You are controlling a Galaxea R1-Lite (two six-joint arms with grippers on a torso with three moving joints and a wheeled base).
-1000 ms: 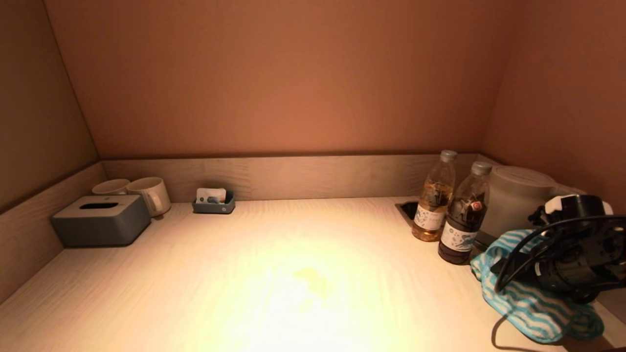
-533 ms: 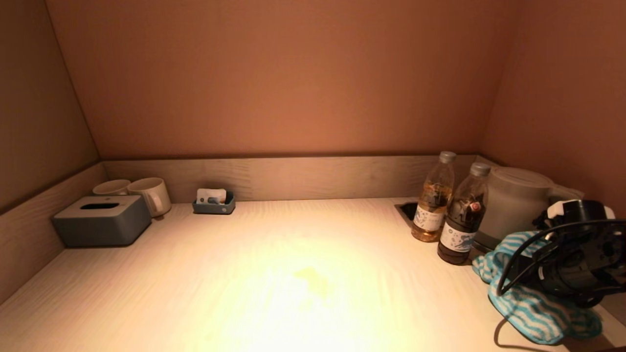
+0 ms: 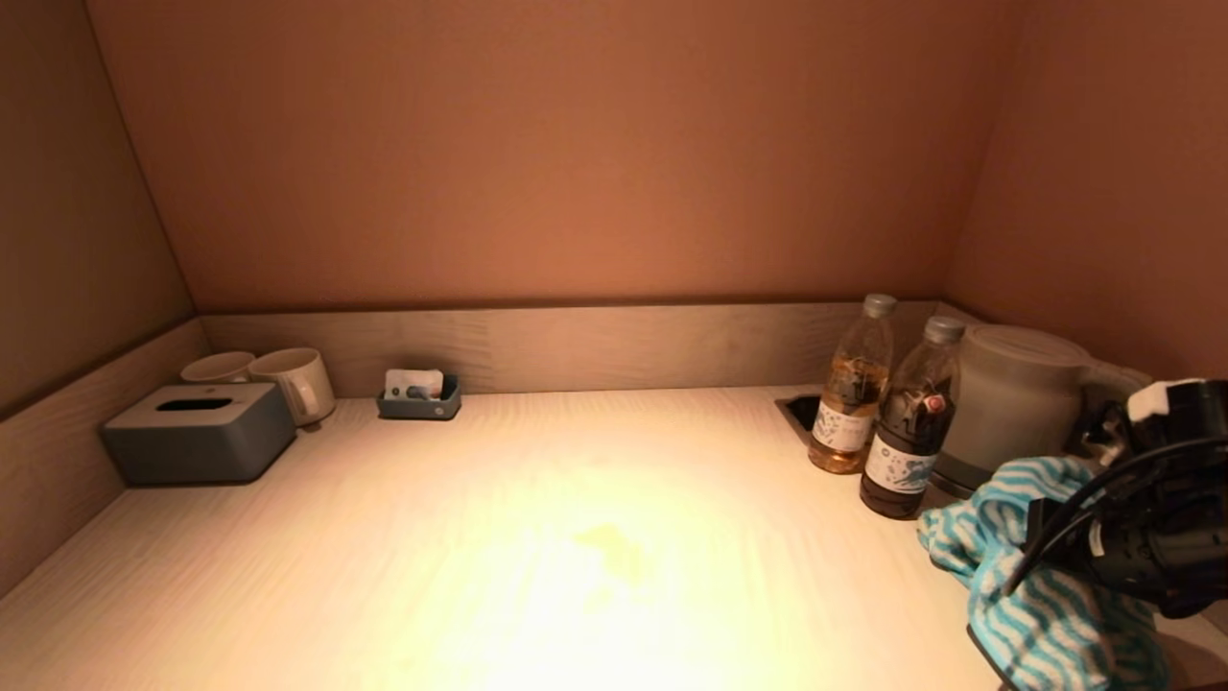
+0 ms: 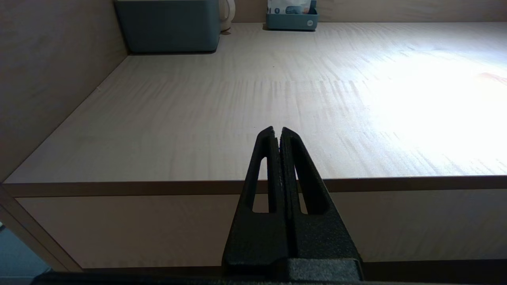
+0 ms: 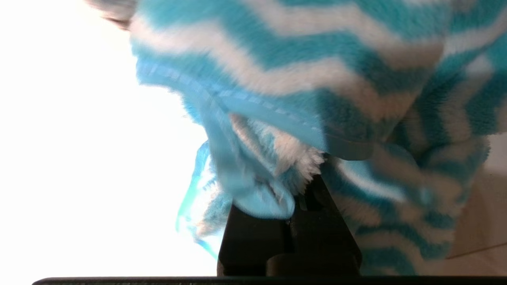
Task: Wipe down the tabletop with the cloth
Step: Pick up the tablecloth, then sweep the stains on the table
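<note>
A blue-and-white striped cloth (image 3: 1031,576) hangs at the right front of the pale wooden tabletop (image 3: 480,537). My right gripper (image 3: 1041,542) is shut on the cloth and holds it bunched just above the table; its fingertips are buried in the fabric. In the right wrist view the cloth (image 5: 317,79) drapes over my right gripper (image 5: 295,186). A yellowish stain (image 3: 614,552) lies on the tabletop at centre front. My left gripper (image 4: 277,132) is shut and empty, parked in front of the table's front edge, out of the head view.
Two bottles (image 3: 887,417) and a grey kettle (image 3: 1012,398) stand at the back right beside the cloth. A grey tissue box (image 3: 197,432), two cups (image 3: 278,379) and a small tray (image 3: 419,395) stand at the back left. Walls close in on three sides.
My right gripper has moved right and toward the front edge with the cloth, lifting it so it bunches and hangs lower at the corner. The left arm has not moved.
</note>
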